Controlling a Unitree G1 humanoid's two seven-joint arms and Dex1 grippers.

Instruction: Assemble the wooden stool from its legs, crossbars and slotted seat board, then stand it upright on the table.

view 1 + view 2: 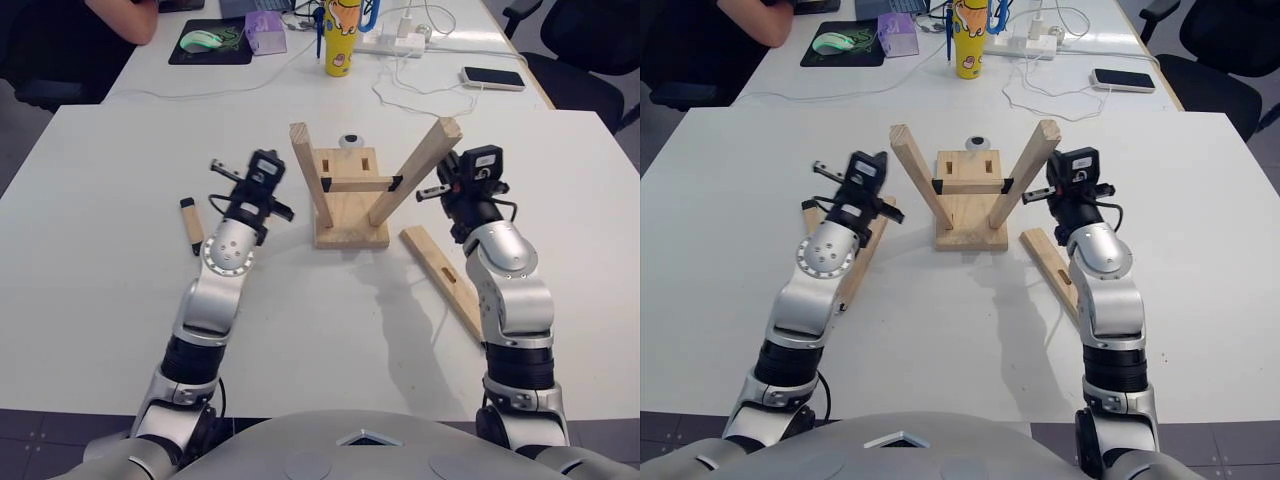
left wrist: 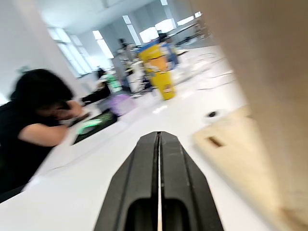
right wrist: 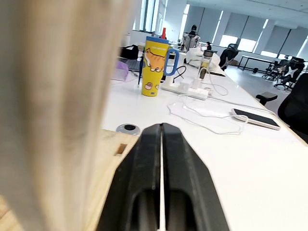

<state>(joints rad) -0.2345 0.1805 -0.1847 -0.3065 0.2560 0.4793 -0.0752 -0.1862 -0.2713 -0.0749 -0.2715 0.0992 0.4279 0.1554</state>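
The slotted seat board point(image 1: 350, 215) lies flat at the table's middle. Two legs rise from it and splay outward: the left leg point(image 1: 310, 178) and the right leg point(image 1: 418, 168), joined by a crossbar point(image 1: 358, 184) with black ends. A loose leg point(image 1: 446, 278) lies on the table beside my right arm. A short crossbar point(image 1: 190, 225) lies to the left, and another leg point(image 1: 866, 252) is partly hidden under my left arm. My left gripper point(image 1: 266, 160) is shut and empty, just left of the left leg. My right gripper point(image 1: 478, 160) is shut and empty, just right of the right leg.
On the far desk stand a yellow cup point(image 1: 340, 40), a power strip point(image 1: 395, 42) with cables, a phone point(image 1: 492, 77), a purple box point(image 1: 265, 32) and a mouse point(image 1: 203, 41) on its pad. A round grommet point(image 1: 349, 140) sits behind the seat board.
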